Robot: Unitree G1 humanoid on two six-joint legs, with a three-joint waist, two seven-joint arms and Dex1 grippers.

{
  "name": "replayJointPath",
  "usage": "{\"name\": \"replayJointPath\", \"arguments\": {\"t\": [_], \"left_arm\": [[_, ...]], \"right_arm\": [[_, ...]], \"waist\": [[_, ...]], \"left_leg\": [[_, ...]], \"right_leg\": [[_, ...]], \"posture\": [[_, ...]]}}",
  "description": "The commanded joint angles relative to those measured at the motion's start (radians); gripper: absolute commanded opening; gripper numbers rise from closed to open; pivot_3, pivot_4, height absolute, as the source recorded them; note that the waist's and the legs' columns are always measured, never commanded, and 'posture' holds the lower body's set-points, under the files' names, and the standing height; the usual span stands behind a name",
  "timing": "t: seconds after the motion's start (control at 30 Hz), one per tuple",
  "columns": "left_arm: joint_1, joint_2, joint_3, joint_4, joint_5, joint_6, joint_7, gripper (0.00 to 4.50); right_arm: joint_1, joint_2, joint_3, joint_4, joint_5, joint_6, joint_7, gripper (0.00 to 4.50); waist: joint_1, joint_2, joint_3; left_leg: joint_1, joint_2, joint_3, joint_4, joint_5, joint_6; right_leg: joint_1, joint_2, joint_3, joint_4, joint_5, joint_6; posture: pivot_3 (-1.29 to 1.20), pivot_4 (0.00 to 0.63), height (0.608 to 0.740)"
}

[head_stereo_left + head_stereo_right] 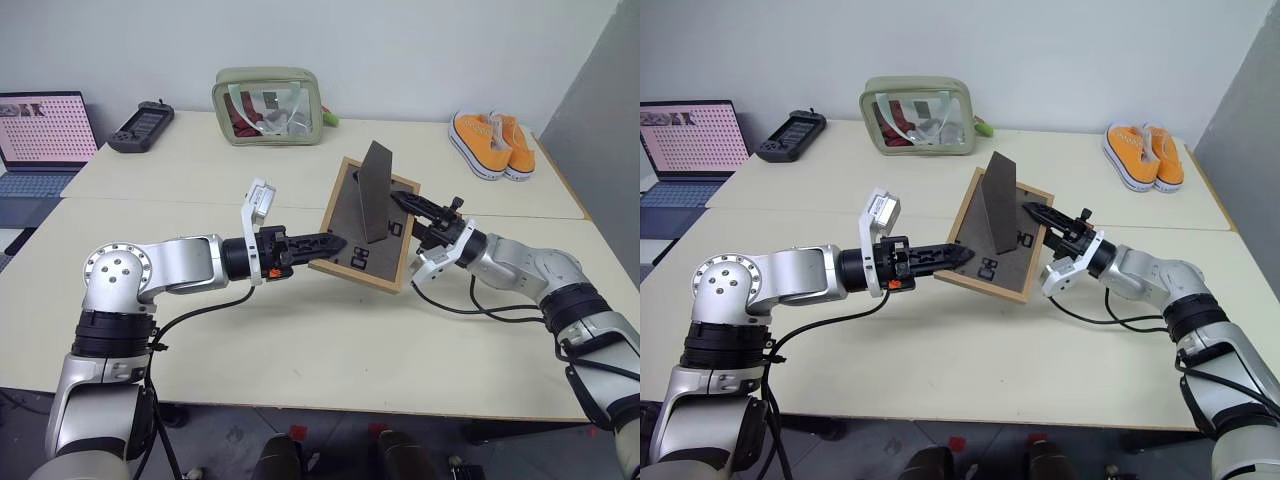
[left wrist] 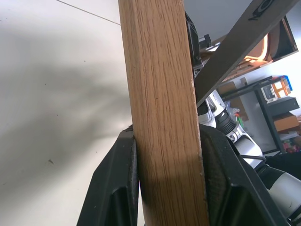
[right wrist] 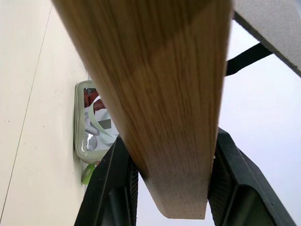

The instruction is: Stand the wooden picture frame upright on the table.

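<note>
The left gripper (image 1: 335, 244) is clamping its fingers on the left edge of the picture frame (image 1: 366, 226), which is hanging above the table (image 1: 300, 330) with its grey back and opened prop (image 1: 376, 190) facing up. The right gripper (image 1: 404, 203) is pinching the frame's right edge. Both should be tilting it upright together, lowering until the prop is touching down.

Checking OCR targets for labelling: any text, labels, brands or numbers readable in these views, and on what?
Nothing reads with certainty.
Black marks on the grey back of the wooden picture frame: block characters, perhaps "08", not sure.
Laptop screen: rows of small marks, too small to read.
Clear pouch, orange shoes, black controller: no legible text.
</note>
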Motion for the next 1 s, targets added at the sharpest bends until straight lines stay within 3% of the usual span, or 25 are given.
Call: {"name": "replayJointPath", "arguments": {"t": [0.03, 0.07, 0.2, 0.53, 0.6, 0.8, 1.0], "left_arm": [[-0.017, 0.023, -0.011, -0.107, 0.097, 0.000, -0.001, 1.29], [-0.017, 0.022, -0.009, -0.106, 0.101, -0.001, -0.007, 1.29], [-0.014, 0.016, 0.002, -0.091, 0.093, -0.007, -0.011, 2.49], [-0.004, 0.020, 0.021, -0.123, 0.147, -0.010, -0.046, 4.31], [0.013, 0.029, 0.042, -0.163, 0.201, -0.032, -0.084, 4.41], [0.113, 0.117, 0.083, -0.369, 0.582, -0.261, -0.295, 4.41], [0.251, 0.143, 0.206, -0.498, 0.708, -0.365, -0.310, 4.41]], "right_arm": [[-0.018, 0.000, -0.002, -0.022, 0.035, -0.017, 0.045, 1.47], [-0.018, 0.001, -0.003, -0.021, 0.037, -0.017, 0.046, 1.47], [-0.016, 0.002, -0.006, -0.022, 0.042, -0.018, 0.054, 1.47], [-0.019, 0.008, -0.016, -0.017, 0.050, -0.019, 0.078, 1.47], [-0.023, 0.009, -0.014, -0.012, 0.051, -0.021, 0.079, 1.47], [-0.047, 0.036, -0.032, 0.062, 0.169, -0.061, 0.173, 1.47], [-0.049, 0.127, -0.063, 0.161, 0.587, -0.054, 0.608, 1.47]], "waist": [[0.000, 0.000, 0.000], [0.000, 0.000, 0.000], [-0.001, 0.000, 0.000], [-0.002, 0.000, 0.000], [-0.002, 0.000, 0.000], [-0.004, 0.000, 0.000], [-0.005, 0.000, 0.000]], "left_leg": [[0.000, 0.000, 0.000, 0.000, 0.000, 0.000], [0.000, 0.000, 0.000, 0.000, 0.000, 0.000], [0.000, 0.000, 0.000, 0.000, 0.000, 0.000], [0.000, 0.000, 0.000, 0.000, 0.000, 0.000], [0.000, 0.000, 0.000, 0.000, 0.000, 0.000], [0.000, 0.001, 0.000, 0.000, 0.000, 0.000], [0.000, 0.001, 0.001, 0.000, 0.000, 0.000]], "right_leg": [[0.000, 0.000, 0.000, 0.000, 0.000, 0.000], [0.000, 0.000, 0.000, 0.000, 0.000, 0.000], [0.000, 0.000, 0.000, 0.000, 0.000, 0.000], [0.000, 0.000, 0.000, 0.000, 0.000, 0.000], [0.000, 0.000, 0.000, 0.000, 0.000, 0.000], [0.000, 0.001, 0.000, 0.000, 0.000, 0.000], [0.000, 0.000, 0.000, -0.001, 0.000, 0.000]], "posture": [[0.00, 0.150, 0.740], [0.00, 0.150, 0.740], [0.00, 0.150, 0.740], [0.00, 0.150, 0.740], [0.00, 0.150, 0.740], [0.00, 0.150, 0.740], [0.00, 0.150, 0.740]]}}
